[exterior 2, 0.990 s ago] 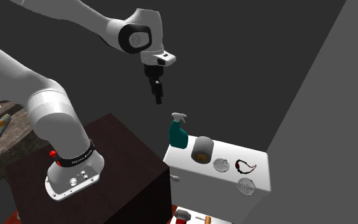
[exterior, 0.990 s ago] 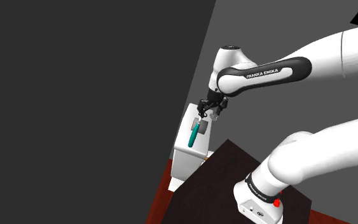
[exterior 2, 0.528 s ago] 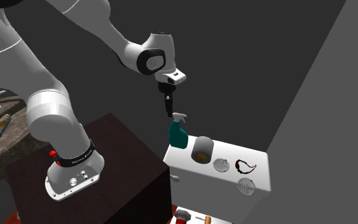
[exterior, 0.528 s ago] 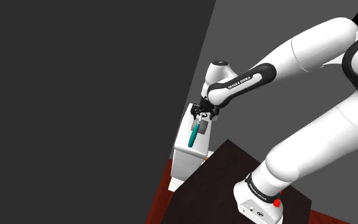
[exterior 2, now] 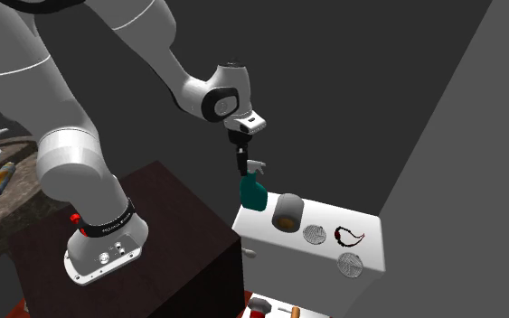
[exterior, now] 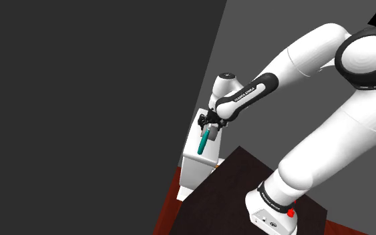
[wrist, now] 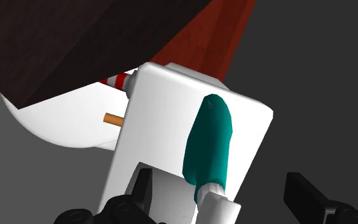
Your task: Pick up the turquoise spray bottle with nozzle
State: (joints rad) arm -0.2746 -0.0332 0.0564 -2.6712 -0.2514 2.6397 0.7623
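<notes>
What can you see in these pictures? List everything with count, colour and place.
spray bottle: one, turquoise with grey nozzle, upright on the cabinet's corner near the stand
cabinet: one, white, beside the stand
cylinder: one, grey and tan, on the cabinet next to the bottle
discs: two, grey, flat on the cabinet
curved thing: one, dark red and black, on the cabinet
stand: one, dark brown, under the arm
arm: one, white
gripper: one, black, open around the nozzle

Pretty bare room tbh: dark grey wall (exterior: 99, 100) on the shoulder view's left, lighter grey wall (exterior: 280, 27) right of it, white cabinet (exterior 2: 284, 266) near both, reddish-brown floor (exterior: 168, 213) underneath.
</notes>
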